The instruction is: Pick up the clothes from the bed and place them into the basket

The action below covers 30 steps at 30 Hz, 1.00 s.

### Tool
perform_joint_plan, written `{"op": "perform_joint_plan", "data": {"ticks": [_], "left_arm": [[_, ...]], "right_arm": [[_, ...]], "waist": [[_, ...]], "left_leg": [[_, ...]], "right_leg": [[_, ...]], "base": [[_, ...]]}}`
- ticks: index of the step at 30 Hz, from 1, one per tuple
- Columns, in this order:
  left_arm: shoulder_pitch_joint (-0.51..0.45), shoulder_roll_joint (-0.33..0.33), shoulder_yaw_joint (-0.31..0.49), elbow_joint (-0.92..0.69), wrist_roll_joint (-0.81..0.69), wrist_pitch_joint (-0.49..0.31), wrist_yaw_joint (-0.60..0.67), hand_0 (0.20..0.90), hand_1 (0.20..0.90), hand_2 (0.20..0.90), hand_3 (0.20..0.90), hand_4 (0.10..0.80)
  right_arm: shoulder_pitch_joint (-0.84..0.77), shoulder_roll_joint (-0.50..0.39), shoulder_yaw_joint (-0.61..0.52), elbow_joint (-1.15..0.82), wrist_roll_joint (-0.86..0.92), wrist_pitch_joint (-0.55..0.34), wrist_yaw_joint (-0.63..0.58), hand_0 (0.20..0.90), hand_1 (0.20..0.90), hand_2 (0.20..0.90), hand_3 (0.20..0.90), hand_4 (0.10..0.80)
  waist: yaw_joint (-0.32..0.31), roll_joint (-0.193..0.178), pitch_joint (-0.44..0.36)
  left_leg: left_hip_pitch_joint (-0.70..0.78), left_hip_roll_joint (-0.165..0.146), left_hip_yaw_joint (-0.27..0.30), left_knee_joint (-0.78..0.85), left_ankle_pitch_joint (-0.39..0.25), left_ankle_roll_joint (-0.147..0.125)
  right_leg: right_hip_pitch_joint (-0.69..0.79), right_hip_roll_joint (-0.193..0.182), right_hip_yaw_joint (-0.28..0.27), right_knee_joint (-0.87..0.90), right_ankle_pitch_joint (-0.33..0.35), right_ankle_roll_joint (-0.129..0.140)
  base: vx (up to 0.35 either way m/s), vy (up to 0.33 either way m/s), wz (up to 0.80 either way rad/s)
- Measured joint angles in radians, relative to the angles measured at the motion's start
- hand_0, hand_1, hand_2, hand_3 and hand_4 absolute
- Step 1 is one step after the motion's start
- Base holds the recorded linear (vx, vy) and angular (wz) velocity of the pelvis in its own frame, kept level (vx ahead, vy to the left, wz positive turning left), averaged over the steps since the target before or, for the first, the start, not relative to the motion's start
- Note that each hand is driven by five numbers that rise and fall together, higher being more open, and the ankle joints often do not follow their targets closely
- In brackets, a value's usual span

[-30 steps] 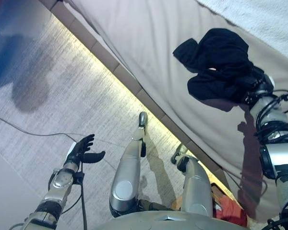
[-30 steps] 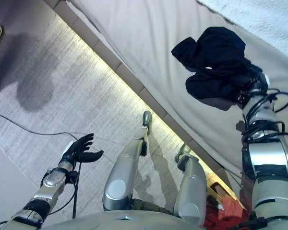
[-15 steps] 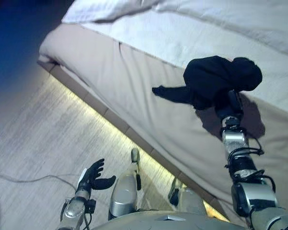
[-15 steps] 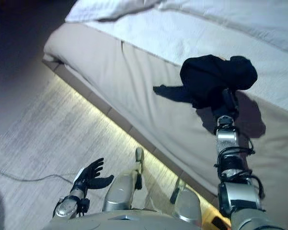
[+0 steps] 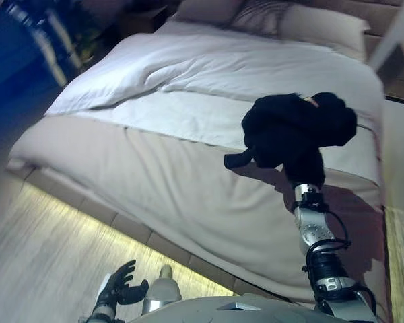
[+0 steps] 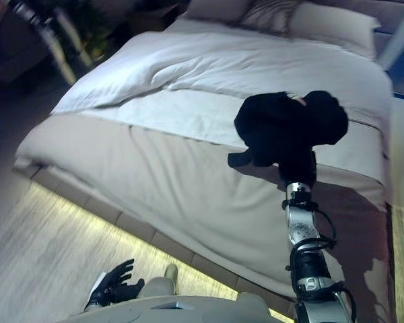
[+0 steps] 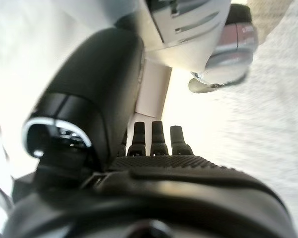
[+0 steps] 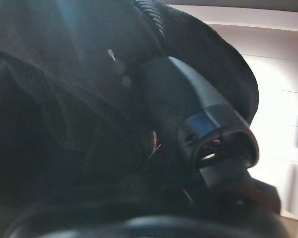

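Observation:
A black garment (image 5: 293,128) hangs bunched in the air over the beige bed cover (image 5: 168,188), draped over the end of my raised right arm. In the right wrist view my right hand (image 8: 208,129) is buried in the dark cloth (image 8: 64,99), with its thumb pressed into the folds. My left hand (image 5: 118,288) hangs low over the floor beside the bed, fingers spread and holding nothing; its straight fingers (image 7: 154,141) also show in the left wrist view. No basket is in view.
A white duvet (image 5: 188,74) and pillows (image 5: 323,23) cover the far part of the bed. The lit bed base (image 5: 121,225) runs along pale wooden floor (image 5: 34,249) at the lower left. Dark furniture (image 5: 27,40) stands at the far left.
The camera has tilted up, bringing the whole bed into view. My right arm has lifted the black garment up off the beige cover. The left hand keeps its spread pose.

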Motion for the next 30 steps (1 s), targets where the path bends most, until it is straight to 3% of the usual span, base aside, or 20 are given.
{"op": "perform_joint_plan", "data": {"ticks": [1, 2, 4, 7, 9, 11, 12, 13, 14, 16, 18, 19, 20, 21, 22, 23, 24, 25, 27, 30], "left_arm": [[-0.008, -0.012, -0.005, 0.009, 0.002, -0.009, 0.002, 0.9, 0.9, 0.9, 0.9, 0.8], [-0.03, -0.008, -0.006, 0.023, 0.002, -0.008, 0.004, 0.9, 0.9, 0.9, 0.9, 0.8], [-0.081, 0.014, -0.019, 0.027, 0.005, -0.007, 0.011, 0.9, 0.9, 0.9, 0.9, 0.8], [-0.154, 0.024, -0.093, 0.027, 0.001, 0.042, 0.029, 0.9, 0.9, 0.9, 0.9, 0.8], [-0.207, 0.005, -0.1, 0.018, 0.0, 0.107, 0.031, 0.9, 0.9, 0.9, 0.9, 0.8], [-0.223, -0.005, -0.1, -0.001, 0.0, 0.141, 0.041, 0.9, 0.9, 0.9, 0.9, 0.8], [-0.223, -0.004, -0.097, -0.015, 0.0, 0.153, 0.043, 0.9, 0.9, 0.9, 0.9, 0.8], [-0.223, -0.003, -0.096, -0.015, 0.0, 0.16, 0.044, 0.9, 0.9, 0.9, 0.9, 0.8], [-0.216, 0.0, -0.096, -0.014, -0.001, 0.175, 0.044, 0.9, 0.9, 0.9, 0.9, 0.8], [-0.195, 0.009, -0.097, -0.015, -0.008, 0.192, 0.043, 0.9, 0.9, 0.9, 0.9, 0.8], [-0.167, 0.031, -0.097, -0.013, -0.03, 0.217, 0.046, 0.9, 0.9, 0.9, 0.9, 0.8], [-0.159, 0.031, -0.096, -0.013, -0.039, 0.225, 0.048, 0.9, 0.9, 0.9, 0.9, 0.8], [-0.149, 0.046, -0.095, -0.013, -0.047, 0.24, 0.05, 0.9, 0.9, 0.9, 0.9, 0.8], [-0.144, 0.052, -0.088, -0.013, -0.048, 0.243, 0.052, 0.9, 0.9, 0.9, 0.9, 0.8], [-0.142, 0.044, -0.085, -0.014, -0.05, 0.243, 0.057, 0.9, 0.9, 0.9, 0.9, 0.8], [-0.141, 0.036, -0.078, -0.019, -0.053, 0.233, 0.079, 0.9, 0.9, 0.9, 0.9, 0.8], [-0.143, 0.04, -0.069, -0.03, -0.052, 0.231, 0.088, 0.9, 0.9, 0.9, 0.9, 0.8], [-0.148, 0.044, -0.069, -0.039, -0.04, 0.229, 0.101, 0.9, 0.9, 0.9, 0.9, 0.8], [-0.161, 0.034, -0.069, -0.054, -0.017, 0.233, 0.099, 0.9, 0.9, 0.9, 0.9, 0.8], [-0.166, 0.026, -0.067, -0.054, -0.003, 0.234, 0.094, 0.9, 0.9, 0.9, 0.9, 0.8]], "right_arm": [[0.002, 0.002, 0.002, 0.001, 0.008, -0.013, 0.001, 0.3, 0.3, 0.3, 0.2, 0.1], [0.017, 0.022, 0.004, 0.008, 0.024, -0.034, -0.003, 0.3, 0.3, 0.3, 0.2, 0.1], [0.051, 0.09, -0.001, 0.005, 0.024, -0.088, -0.007, 0.3, 0.3, 0.3, 0.2, 0.1], [0.093, 0.177, 0.013, -0.014, 0.02, -0.141, -0.031, 0.3, 0.3, 0.3, 0.2, 0.1], [0.119, 0.219, 0.024, -0.051, -0.011, -0.144, -0.063, 0.3, 0.3, 0.3, 0.2, 0.1], [0.121, 0.213, 0.031, -0.055, -0.018, -0.14, -0.075, 0.3, 0.3, 0.3, 0.2, 0.1], [0.12, 0.193, 0.029, -0.049, -0.013, -0.139, -0.081, 0.3, 0.3, 0.3, 0.2, 0.1], [0.12, 0.184, 0.024, -0.043, -0.012, -0.14, -0.081, 0.3, 0.3, 0.3, 0.2, 0.1], [0.12, 0.159, 0.021, -0.028, -0.002, -0.139, -0.084, 0.3, 0.3, 0.3, 0.2, 0.1], [0.121, 0.124, 0.019, -0.027, 0.009, -0.141, -0.085, 0.3, 0.3, 0.3, 0.2, 0.1], [0.12, 0.122, 0.017, -0.026, 0.007, -0.14, -0.085, 0.3, 0.3, 0.3, 0.2, 0.1], [0.118, 0.123, 0.02, -0.026, 0.005, -0.14, -0.085, 0.3, 0.3, 0.3, 0.2, 0.1], [0.112, 0.129, 0.023, -0.026, 0.002, -0.139, -0.086, 0.3, 0.3, 0.3, 0.2, 0.1], [0.105, 0.137, 0.026, -0.023, -0.003, -0.139, -0.087, 0.3, 0.3, 0.3, 0.2, 0.1], [0.102, 0.132, 0.027, -0.02, -0.007, -0.139, -0.09, 0.3, 0.3, 0.3, 0.2, 0.1], [0.095, 0.131, 0.031, 0.002, -0.015, -0.142, -0.095, 0.3, 0.3, 0.3, 0.2, 0.1], [0.098, 0.134, 0.032, 0.004, -0.016, -0.146, -0.101, 0.3, 0.3, 0.3, 0.2, 0.1], [0.096, 0.13, 0.032, 0.003, -0.019, -0.153, -0.11, 0.3, 0.3, 0.3, 0.2, 0.1], [0.088, 0.12, 0.035, 0.004, -0.036, -0.162, -0.121, 0.3, 0.3, 0.3, 0.2, 0.1], [0.092, 0.119, 0.041, 0.024, -0.047, -0.168, -0.14, 0.3, 0.3, 0.3, 0.2, 0.1]], "waist": [[-0.003, 0.026, -0.006], [-0.007, 0.006, -0.001], [-0.026, -0.047, 0.008], [-0.051, -0.062, 0.009], [-0.073, -0.053, 0.016], [-0.073, -0.029, 0.026], [-0.068, -0.023, 0.031], [-0.072, -0.019, 0.031], [-0.066, 0.006, 0.031], [-0.043, 0.054, 0.028], [0.007, 0.052, 0.013], [0.021, 0.042, 0.007], [0.05, 0.021, -0.003], [0.06, -0.007, -0.007], [0.062, -0.007, -0.008], [0.072, -0.005, -0.009], [0.081, -0.015, -0.013], [0.09, -0.026, -0.018], [0.097, -0.019, -0.018], [0.061, -0.055, -0.017]], "left_leg": [[0.0, -0.008, -0.002, 0.01, -0.029, 0.032], [-0.007, -0.011, 0.021, 0.024, -0.027, 0.022], [-0.002, -0.035, 0.072, 0.024, -0.031, 0.031], [0.015, -0.051, 0.132, 0.013, -0.026, 0.059], [0.028, -0.074, 0.19, 0.009, -0.027, 0.074], [0.03, -0.062, 0.238, 0.006, -0.036, 0.103], [0.034, -0.06, 0.305, 0.002, -0.029, 0.127], [0.034, -0.056, 0.332, 0.003, -0.022, 0.133], [0.034, -0.022, 0.386, 0.006, -0.014, 0.131], [0.031, 0.052, 0.455, 0.007, -0.015, 0.132], [0.033, 0.098, 0.554, 0.008, -0.003, 0.115], [0.034, 0.105, 0.587, 0.01, -0.003, 0.115], [0.034, 0.106, 0.619, 0.019, -0.009, 0.105], [0.033, 0.096, 0.63, 0.039, -0.02, 0.088], [0.031, 0.101, 0.623, 0.052, -0.019, 0.086], [-0.013, 0.15, 0.598, 0.157, -0.023, 0.078], [-0.038, 0.154, 0.584, 0.163, -0.069, 0.034], [-0.048, 0.125, 0.558, 0.088, -0.066, 0.011], [-0.052, 0.097, 0.539, 0.0, -0.007, 0.017], [-0.027, 0.126, 0.56, 0.006, 0.045, -0.024]], "right_leg": [[-0.018, 0.021, 0.029, -0.007, 0.013, 0.008], [-0.019, 0.014, 0.043, -0.016, 0.029, 0.009], [-0.044, -0.014, 0.052, -0.018, 0.049, 0.006], [-0.07, -0.038, 0.052, -0.003, 0.081, 0.0], [-0.093, -0.044, 0.025, -0.007, 0.153, 0.039], [-0.126, -0.039, -0.046, -0.018, 0.232, 0.046], [-0.141, -0.052, -0.112, -0.046, 0.262, 0.072], [-0.141, -0.055, -0.161, -0.044, 0.24, 0.079], [-0.167, -0.049, -0.263, 0.059, 0.197, 0.029], [-0.198, -0.037, -0.348, 0.272, 0.141, 0.028], [-0.164, -0.101, -0.481, 0.373, 0.068, 0.031], [-0.143, -0.123, -0.515, 0.373, 0.047, 0.03], [-0.099, -0.162, -0.583, 0.331, 0.021, 0.0], [-0.057, -0.137, -0.587, 0.213, 0.015, -0.012], [-0.044, -0.118, -0.591, 0.175, 0.004, -0.033], [-0.033, -0.059, -0.55, 0.095, 0.035, -0.078], [-0.028, -0.046, -0.529, 0.057, 0.048, -0.089], [-0.023, -0.025, -0.482, -0.022, 0.071, -0.081], [-0.017, 0.042, -0.415, -0.12, 0.113, -0.077], [-0.022, 0.064, -0.403, -0.143, 0.104, -0.063]], "base": [[-0.084, 0.183, -1.26], [-0.046, 0.177, -0.89], [-0.057, 0.188, -0.59], [-0.057, 0.099, -0.59], [-0.157, 0.124, -0.92], [-0.184, 0.098, -1.14], [-0.235, 0.119, -1.02], [-0.303, 0.153, -1.18], [-0.259, 0.107, -0.96], [-0.281, 0.056, -1.2], [-0.181, -0.04, -1.36], [-0.071, -0.14, -1.54], [-0.109, -0.258, -1.35], [-0.107, -0.278, -1.16], [-0.16, -0.338, -1.03], [-0.083, -0.257, -0.81], [-0.125, -0.302, -1.07], [-0.107, -0.187, -1.06], [-0.125, -0.176, -1.35], [-0.101, -0.105, -0.77]]}}
